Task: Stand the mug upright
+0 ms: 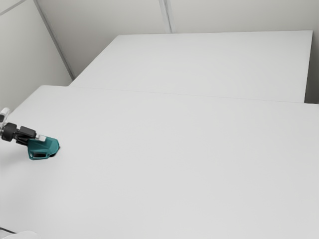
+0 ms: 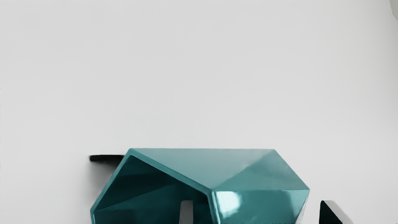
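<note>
pale walls (image 1: 25, 50) behind broad white tabletop (image 1: 174, 164)

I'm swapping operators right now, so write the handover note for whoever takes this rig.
Tool: open, down at the mug, one finger at its mouth, the other past its base with a gap; no grip.
Mug: on its side, toward the table's end at the exterior view's left.
Done: tool is at the mug.
Left: grip it, turn it upright, release.
</note>
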Available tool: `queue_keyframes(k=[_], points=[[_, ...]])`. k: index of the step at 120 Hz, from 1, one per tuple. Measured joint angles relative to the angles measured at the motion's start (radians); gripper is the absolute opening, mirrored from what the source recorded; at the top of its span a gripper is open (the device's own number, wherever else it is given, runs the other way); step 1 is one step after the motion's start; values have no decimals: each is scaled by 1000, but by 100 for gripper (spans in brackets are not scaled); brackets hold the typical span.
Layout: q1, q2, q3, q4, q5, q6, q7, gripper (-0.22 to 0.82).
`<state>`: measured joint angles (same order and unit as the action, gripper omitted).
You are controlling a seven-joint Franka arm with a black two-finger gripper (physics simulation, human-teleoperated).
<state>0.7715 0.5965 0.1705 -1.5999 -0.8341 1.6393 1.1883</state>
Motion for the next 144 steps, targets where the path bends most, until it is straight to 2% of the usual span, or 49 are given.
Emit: queue_keyframes(k=[12, 40, 72, 94, 113, 144], points=[[-5, -11, -1, 2, 6, 8, 9, 13], [-25, -51, -22, 4, 12, 29, 23, -9], [-67, -75, -25, -6, 14, 49, 28, -16], [-222, -201, -32, -105, 108, 148, -21, -16], [-327, -327, -106, -205, 397, 306, -178, -16], [-507, -485, -142, -386, 772, 506, -545, -18]])
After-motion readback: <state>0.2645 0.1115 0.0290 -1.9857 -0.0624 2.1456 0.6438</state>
